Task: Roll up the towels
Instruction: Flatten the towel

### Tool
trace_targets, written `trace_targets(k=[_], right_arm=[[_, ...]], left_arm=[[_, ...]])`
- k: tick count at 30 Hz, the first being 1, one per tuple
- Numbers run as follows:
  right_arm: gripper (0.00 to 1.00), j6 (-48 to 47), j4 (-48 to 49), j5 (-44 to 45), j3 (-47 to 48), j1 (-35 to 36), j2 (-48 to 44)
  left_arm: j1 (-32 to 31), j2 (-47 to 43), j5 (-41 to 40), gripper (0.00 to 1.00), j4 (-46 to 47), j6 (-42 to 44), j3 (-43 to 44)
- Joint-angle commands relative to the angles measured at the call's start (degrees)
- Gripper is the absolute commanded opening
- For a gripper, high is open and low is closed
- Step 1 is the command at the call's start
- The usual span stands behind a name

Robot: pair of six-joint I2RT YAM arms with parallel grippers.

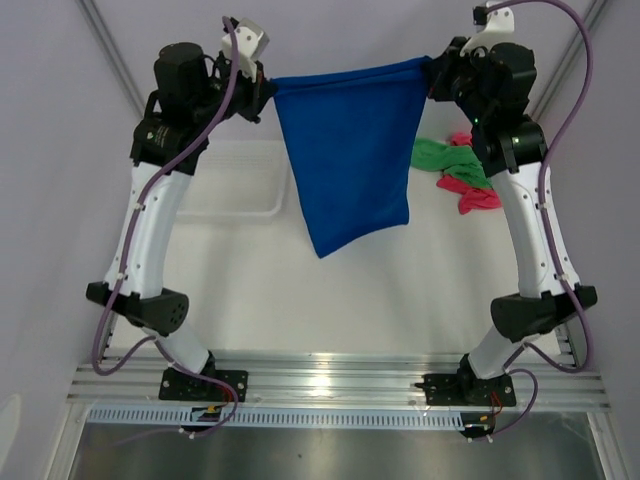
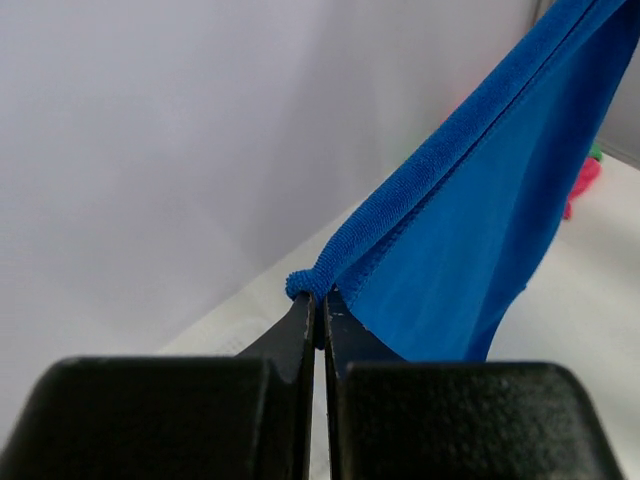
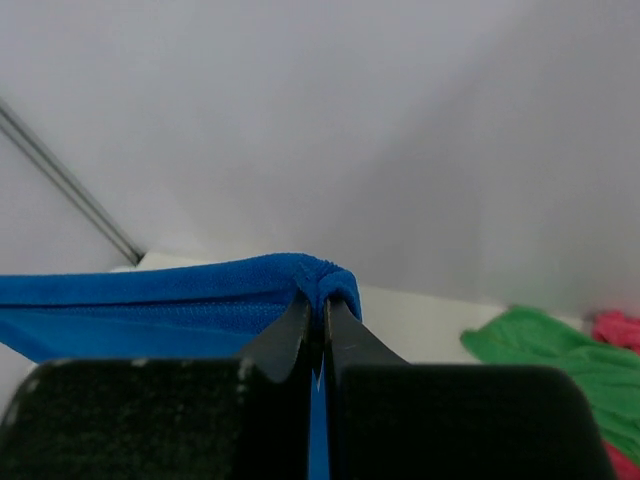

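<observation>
Left gripper [image 2: 320,308] clamped tight on one top corner of blue towel [image 1: 350,150], right gripper [image 3: 318,308] on the other, cloth stretched and hanging above worktop [image 1: 250,300] middle, green towel [image 1: 441,156] and pink towel [image 1: 479,198] heaped near right edge.

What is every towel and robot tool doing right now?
Blue towel, held up by two corners, hanging spread out, not rolled.
Green towel, crumpled on the table, not rolled.
Pink towel, crumpled against the green one, not rolled.
Left tool, shut on blue towel's corner.
Right tool, shut on its other corner.
</observation>
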Motion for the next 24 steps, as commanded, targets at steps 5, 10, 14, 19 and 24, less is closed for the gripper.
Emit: trace_targets(k=[5, 10, 14, 19, 24], right_arm=[[0.0, 4.7, 8.9, 1.8, 18.4, -5.2, 15.0], [0.0, 10.1, 16.6, 3.1, 27.5, -8.1, 23.5], [0.0, 9.7, 23.3, 5.0, 28.5, -8.7, 25.9], [0.0, 8.9, 25.8, 3.8, 29.6, -8.8, 28.6], [0.0, 5.9, 27.3, 1.0, 29.8, -8.6, 29.7]], left_arm=[[1.7, 9.7, -12.3, 0.01, 10.2, 0.2, 12.9], [2.1, 15.4, -13.5, 0.01, 16.0, 1.9, 17.4], [2.4, 17.9, -14.4, 0.01, 19.8, 4.4, 19.4], [3.1, 19.5, -14.4, 0.01, 21.7, 5.1, 20.3], [3.6, 20.6, -14.0, 0.01, 23.0, 6.7, 20.0]])
